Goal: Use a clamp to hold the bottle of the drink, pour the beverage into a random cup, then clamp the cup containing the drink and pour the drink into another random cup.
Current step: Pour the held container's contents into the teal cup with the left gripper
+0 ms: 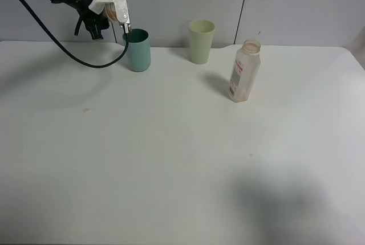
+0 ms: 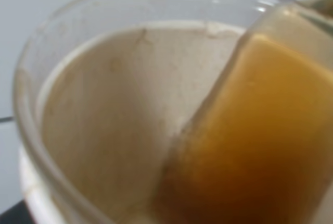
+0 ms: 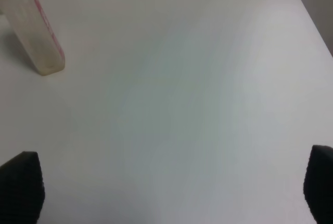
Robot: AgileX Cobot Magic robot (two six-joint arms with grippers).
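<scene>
Your left gripper (image 1: 117, 14) is clamped tight on the clear cup (image 2: 130, 109), tipped hard over the teal tumbler (image 1: 137, 49) at the back-left of the table (image 1: 171, 165). The left wrist view looks straight into the cup's clear rim; the beverage (image 2: 250, 140) is pooled amber against the low side, right at the lip, and the rest of the inner wall looks wet but bare. From the high cam the cup mouth sits just above the tumbler's rim, near touching; can't tell whether a stream is running. The cup body is mostly hidden behind the gripper there. So, as I judge it: step 1 (bottle into cup) looks done, since the bottle (image 1: 244, 71) stands upright, looking drained, well apart on the right; step 2 is mid-pour w/ liquid left to go. Your right gripper (image 3: 166, 187) has its jaws wide apart, holding nothing, hovering over bare table w/ the bottle off at the far edge of its view. The pale green tumbler (image 1: 201, 41) stands untouched btwn teal tumbler and bottle.
</scene>
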